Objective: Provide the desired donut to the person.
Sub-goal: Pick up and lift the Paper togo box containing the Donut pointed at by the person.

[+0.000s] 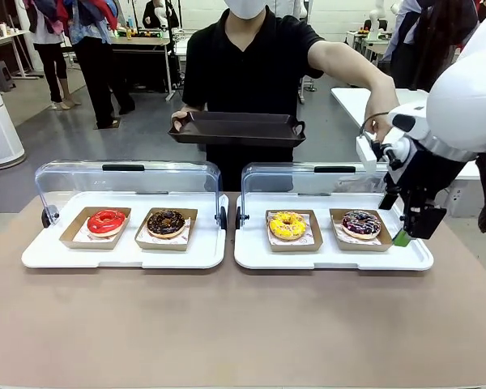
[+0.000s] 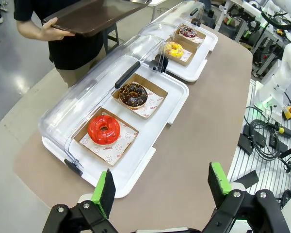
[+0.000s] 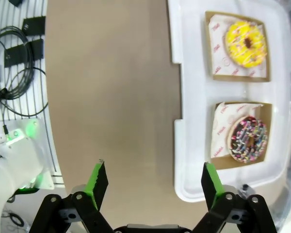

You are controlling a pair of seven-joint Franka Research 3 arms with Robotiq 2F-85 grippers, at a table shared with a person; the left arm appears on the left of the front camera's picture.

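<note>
The right gripper [image 3: 154, 170], jaws spread wide, is hovering just off the right end of the white tray [image 1: 332, 258], the sprinkled donut [image 1: 360, 222], likely the one wanted, lying in its box just to its left, far from the equally wide left gripper [image 2: 161, 174].

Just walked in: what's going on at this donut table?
The person holds a dark tray, free hand stretched toward the right arm. Four donuts lie in two open display cases. The right gripper hangs open near the sprinkled donut; the left gripper, also open, holds nothing.
</note>
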